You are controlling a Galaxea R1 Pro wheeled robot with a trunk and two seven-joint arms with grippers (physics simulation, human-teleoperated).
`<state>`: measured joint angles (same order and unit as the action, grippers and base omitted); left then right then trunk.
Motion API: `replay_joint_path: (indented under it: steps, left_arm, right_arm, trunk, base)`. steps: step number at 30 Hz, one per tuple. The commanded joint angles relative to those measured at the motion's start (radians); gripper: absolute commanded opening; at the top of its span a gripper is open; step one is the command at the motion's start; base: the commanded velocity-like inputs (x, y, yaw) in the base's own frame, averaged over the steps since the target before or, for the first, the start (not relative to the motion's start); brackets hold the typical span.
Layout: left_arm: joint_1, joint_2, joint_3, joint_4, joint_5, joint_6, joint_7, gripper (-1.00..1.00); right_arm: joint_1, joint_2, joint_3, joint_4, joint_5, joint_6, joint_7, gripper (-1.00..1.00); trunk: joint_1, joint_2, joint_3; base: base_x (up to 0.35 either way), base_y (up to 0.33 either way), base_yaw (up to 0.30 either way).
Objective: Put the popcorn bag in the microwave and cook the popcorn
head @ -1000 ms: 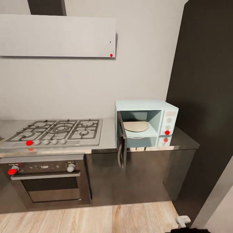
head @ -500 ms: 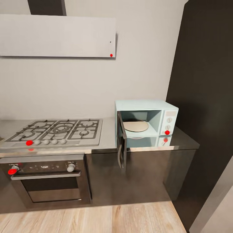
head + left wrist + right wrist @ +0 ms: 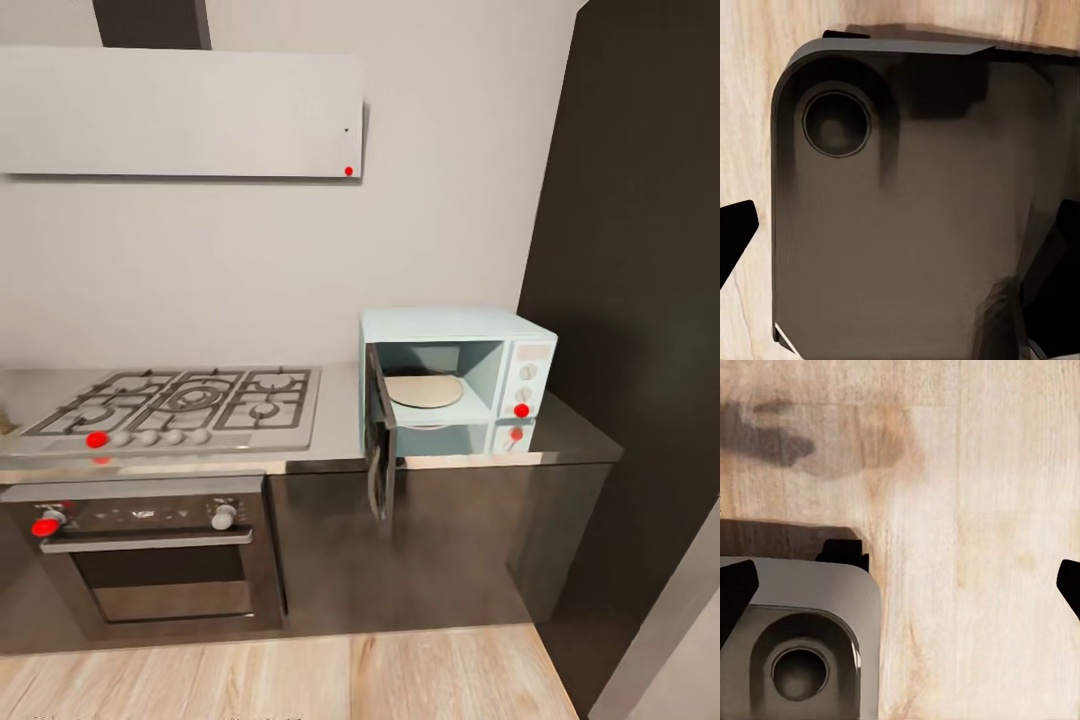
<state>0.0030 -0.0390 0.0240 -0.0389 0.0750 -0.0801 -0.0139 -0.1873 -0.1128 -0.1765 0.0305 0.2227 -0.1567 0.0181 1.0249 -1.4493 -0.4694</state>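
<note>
Wall (image 3: pixel 250 260): pale grey, behind the microwave, with a flat hood panel (image 3: pixel 180 110) high up.
Tall cabinet (image 3: pixel 640 300): dark, just right of the microwave.
Floor (image 3: pixel 300 680): light wood, in front of and below the microwave; also under both wrist cameras.
Surface (image 3: pixel 570 425): glossy grey slab carrying the microwave; dark cabinet fronts below.
Hob (image 3: pixel 175 405): steel with grates, left of the microwave.
Oven (image 3: pixel 150 560): built in, below the hob, lower left of the microwave.
Robot base (image 3: pixel 907 210): dark rounded body under the left wrist camera; a corner also under the right one.
Microwave (image 3: pixel 460 375): mint-blue, door swung open toward the robot, round tray (image 3: pixel 424 390) bare inside.
Bag: not seen on the surface around the microwave; which way it lies from either arm, I cannot tell.
Left fingers (image 3: pixel 736 232): dark tips at the picture's edges, spread wide, nothing between them.
Right fingers (image 3: pixel 735 589): likewise wide apart, holding nothing, pointing at the floor.
Nearer arm: undecided until the bag is found.
</note>
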Motion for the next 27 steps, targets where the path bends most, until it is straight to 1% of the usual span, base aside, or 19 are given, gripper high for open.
replay_joint_path:
  steps: [1,4,11,14,16,20,27]
  left_arm:
    - [0.000,-0.001,0.001,-0.001,0.008,-0.002,-0.001,1.00]
    - [0.000,0.000,0.001,-0.001,0.008,-0.003,-0.001,1.00]
    - [0.000,0.001,0.001,-0.001,0.008,-0.003,-0.001,1.00]
    - [0.000,0.001,0.001,-0.001,0.008,-0.003,-0.001,1.00]
    - [0.000,0.000,0.001,-0.001,0.008,-0.003,-0.001,1.00]
    - [0.000,-0.001,0.001,-0.001,0.008,-0.003,-0.001,1.00]
    - [0.000,-0.001,0.001,-0.001,0.008,-0.003,-0.001,1.00]
  right_arm:
    - [-0.001,-0.001,-0.009,0.003,0.008,-0.006,0.002,1.00]
    - [-0.001,0.000,-0.009,0.003,0.007,-0.006,0.002,1.00]
    - [-0.001,0.012,-0.008,0.003,0.010,-0.004,-0.003,1.00]
    - [-0.001,0.034,-0.008,0.003,0.012,-0.004,-0.008,1.00]
    - [-0.001,0.040,-0.008,0.003,0.012,-0.004,-0.009,1.00]
    - [-0.001,0.043,-0.008,0.003,0.013,-0.004,-0.027,1.00]
    - [-0.001,0.034,-0.008,0.004,0.014,-0.003,-0.040,1.00]
  trunk:
    - [0.000,0.000,-0.001]
    - [0.000,0.000,-0.001]
    - [0.000,0.000,-0.001]
    - [0.000,0.000,0.000]
    - [0.000,0.000,0.001]
    - [0.000,0.000,0.003]
    - [0.000,0.000,0.006]
  base:
    - [0.000,0.000,0.237]
    - [0.000,0.000,0.256]
    - [0.000,0.000,0.266]
    - [0.000,0.000,0.267]
    - [0.000,0.000,0.267]
    - [0.000,0.000,0.267]
    - [0.000,0.000,0.267]
